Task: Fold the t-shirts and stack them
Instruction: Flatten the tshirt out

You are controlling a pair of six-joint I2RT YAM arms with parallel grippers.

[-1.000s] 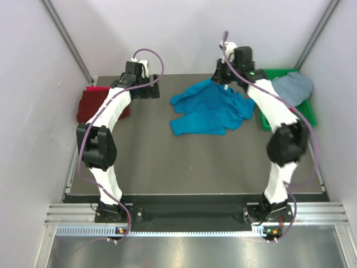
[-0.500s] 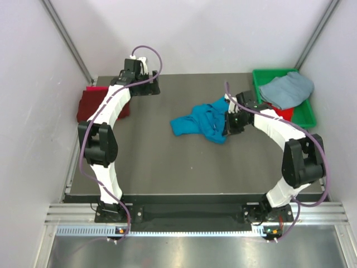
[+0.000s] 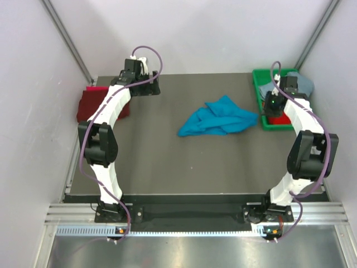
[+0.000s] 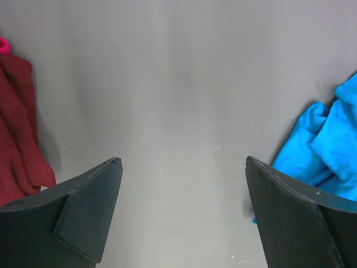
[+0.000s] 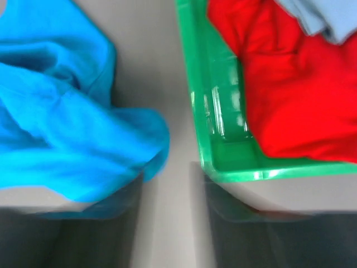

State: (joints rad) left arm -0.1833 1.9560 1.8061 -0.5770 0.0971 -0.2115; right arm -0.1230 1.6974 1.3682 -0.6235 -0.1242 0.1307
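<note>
A bright turquoise t-shirt (image 3: 220,115) (image 5: 67,128) lies crumpled right of the table's middle. The dark maroon t-shirt (image 3: 89,104) (image 4: 17,139) sits at the far left edge. A pale grey-blue t-shirt (image 3: 304,84) (image 5: 329,17) and a red t-shirt (image 3: 277,119) (image 5: 295,100) lie in the green bin (image 3: 266,71) (image 5: 223,139). My right gripper (image 3: 270,106) (image 5: 167,178) hovers open between the turquoise shirt and the bin's corner, holding nothing. At the back left my left gripper (image 3: 149,89) (image 4: 181,162) is wide open over bare table.
The green bin stands at the back right corner of the dark table. White walls close in on both sides and at the back. Bare table surface (image 3: 167,162) stretches in front of the turquoise shirt.
The right gripper pulled the turquoise t-shirt across the table, swung right with it to the bin's edge and only just let go of it. The shirt now lies in a tighter heap. The left arm barely moved.
</note>
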